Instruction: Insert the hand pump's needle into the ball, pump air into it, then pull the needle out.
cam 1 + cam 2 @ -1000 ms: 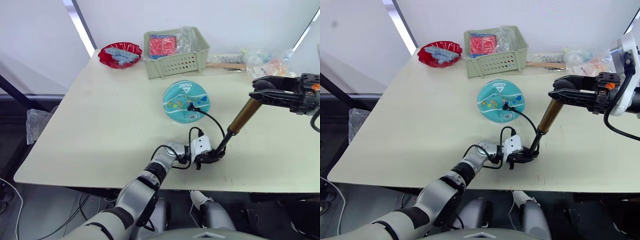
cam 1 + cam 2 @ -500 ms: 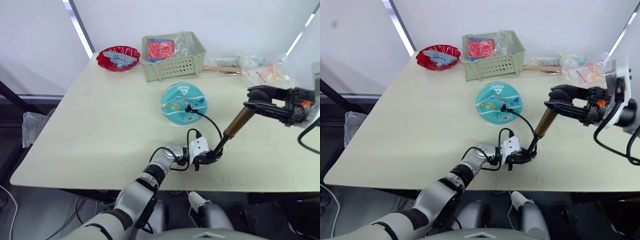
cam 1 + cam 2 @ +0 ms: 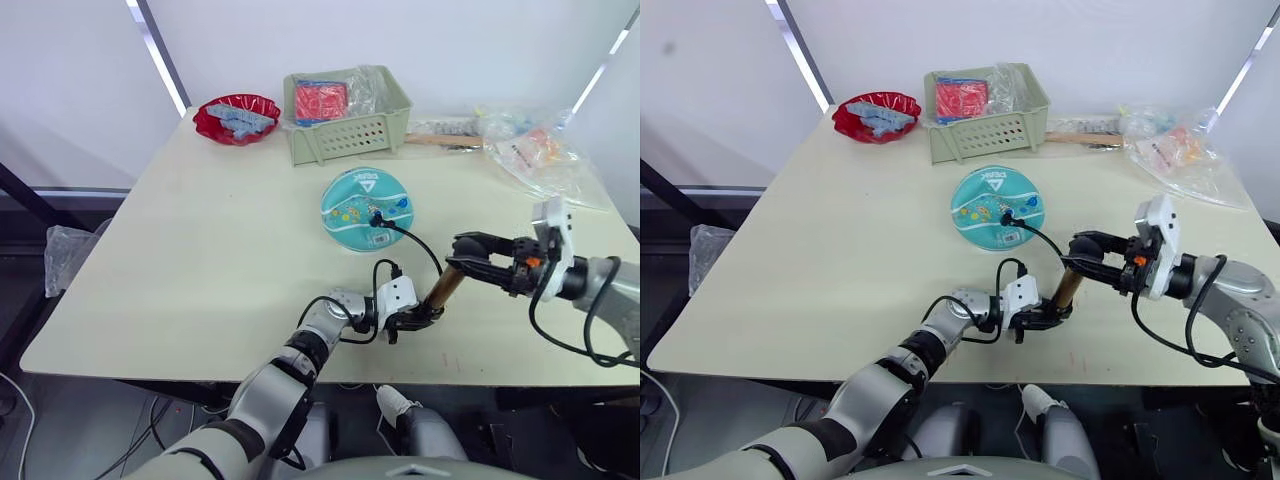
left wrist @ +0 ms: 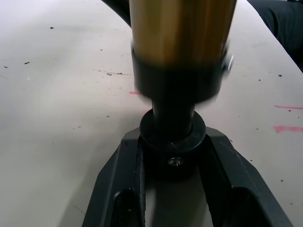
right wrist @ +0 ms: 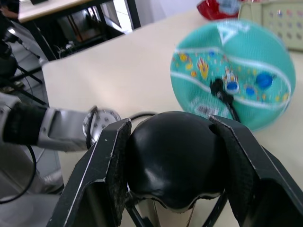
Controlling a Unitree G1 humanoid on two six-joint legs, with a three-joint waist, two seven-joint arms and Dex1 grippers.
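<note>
Teal ball (image 3: pixel 366 207) at centre of the table (image 3: pixel 200 240), needle (image 3: pixel 378 219) (hose-fed) stuck in it, hand pump (image 3: pixel 444 283) tilted at lower right, left pincer (image 3: pixel 412 321) pinching its base, right pincer (image 3: pixel 462 262) clamped on its handle.

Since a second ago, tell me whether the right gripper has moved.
Yes. The right gripper, shut on the handle, has come down toward the left gripper, pushing the hand pump shorter, while the ball stays put.
</note>
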